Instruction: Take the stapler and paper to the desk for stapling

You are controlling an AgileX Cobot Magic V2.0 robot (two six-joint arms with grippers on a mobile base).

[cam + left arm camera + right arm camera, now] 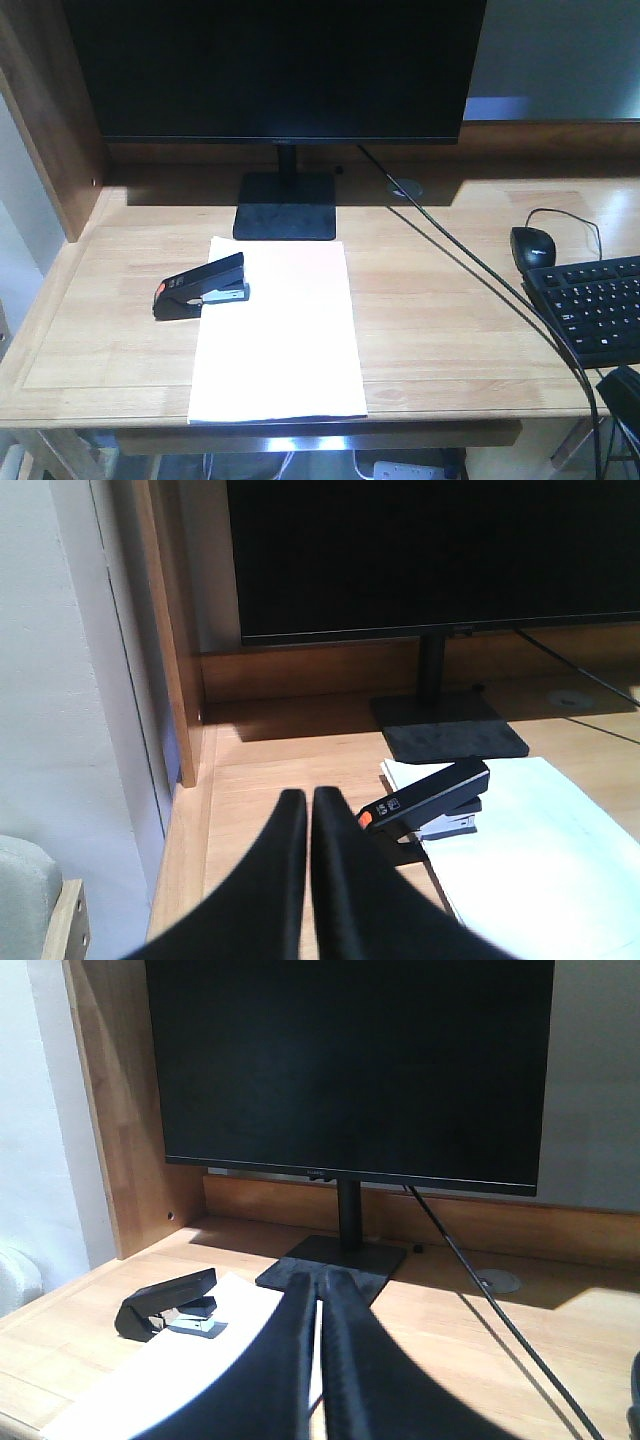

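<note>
The black stapler [200, 287] with an orange-red patch lies on the desk [450, 330], its metal end over the left edge of the white paper [275, 335] near the sheet's far corner. The paper lies flat in front of the monitor base. In the left wrist view my left gripper [308, 796] is shut and empty, hanging just left of and nearer than the stapler [425, 798] and the paper [530, 850]. My right gripper [320, 1278] is shut and empty near the keyboard, with the stapler [165, 1302] to its left. Only my right gripper shows in the front view.
A black monitor [275, 65] on a stand [287, 205] fills the back. A mouse [533, 245] and keyboard [590, 305] sit at the right, with black cables [470, 255] crossing the desk. A wooden side panel [45, 120] bounds the left.
</note>
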